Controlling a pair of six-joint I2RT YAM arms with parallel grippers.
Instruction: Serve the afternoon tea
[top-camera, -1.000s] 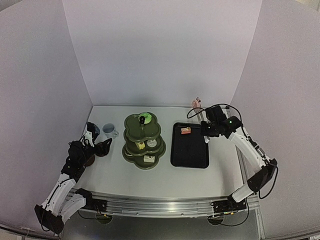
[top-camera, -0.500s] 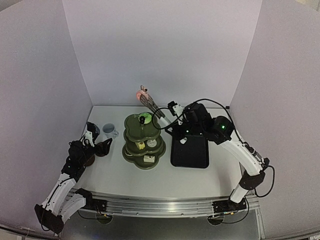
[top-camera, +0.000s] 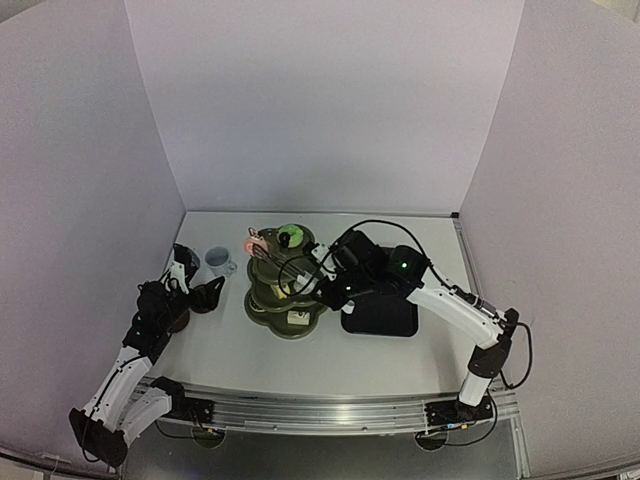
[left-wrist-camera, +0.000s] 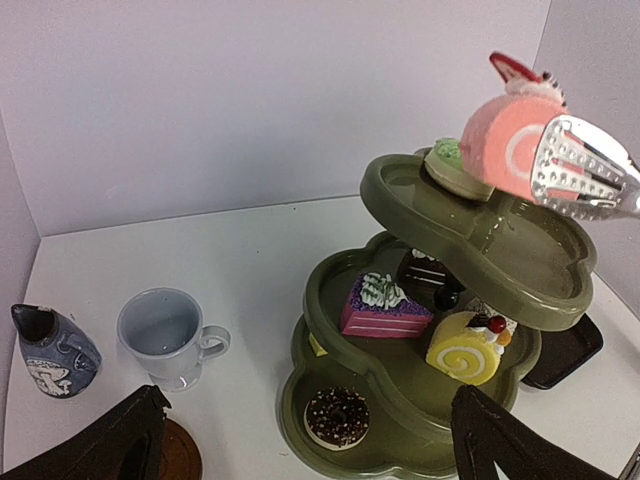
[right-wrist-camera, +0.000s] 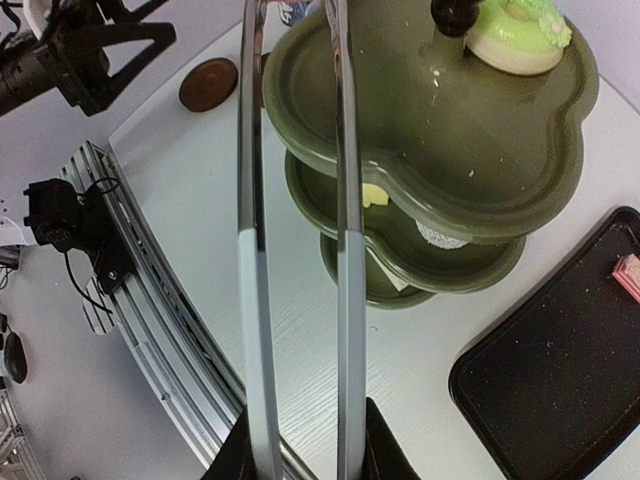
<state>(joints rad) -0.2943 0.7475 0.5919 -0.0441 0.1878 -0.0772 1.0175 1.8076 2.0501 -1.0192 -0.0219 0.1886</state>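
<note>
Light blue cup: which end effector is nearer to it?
Left. The left end effector sits open just short of the cup; the right end effector is beyond the stand, gripping tongs.

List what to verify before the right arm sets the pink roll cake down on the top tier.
1. The tongs clamp the pink roll cake at their tips: ok.
2. The right gripper has its jaws shut on the tong handles: ok.
3. Bare room on the top tier beside the green doughnut: ok.
4. Cake lined up over a bare lobe: cannot tell; it hangs above the tier, exact spot unclear.
5. The left gripper is open and apart from the stand: ok.
</note>
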